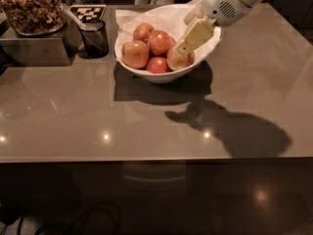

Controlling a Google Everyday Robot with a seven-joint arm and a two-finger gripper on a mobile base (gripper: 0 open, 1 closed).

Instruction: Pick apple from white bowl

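While the white bowl [161, 76] sits at the table's [122, 126] 12 o'clock, the apple [177, 62] lies at its 4 o'clock beside redder apples [136, 54]. The gripper [182, 47] slants in from 1 o'clock, its tip over the apple (grip state unreadable).

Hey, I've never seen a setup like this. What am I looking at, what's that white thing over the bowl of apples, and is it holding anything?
The white thing is a robot arm entering from the upper right. The pale yellow part at its end is the gripper. A single camera looks down across a grey table. On it sits a white bowl lined with paper, holding five apples. The gripper is low over the bowl's right side, in front of the yellow-green apple. That apple lies in the bowl, not lifted, and I cannot tell if the gripper touches it. Left of the bowl are a black mesh cup and a container of nuts.
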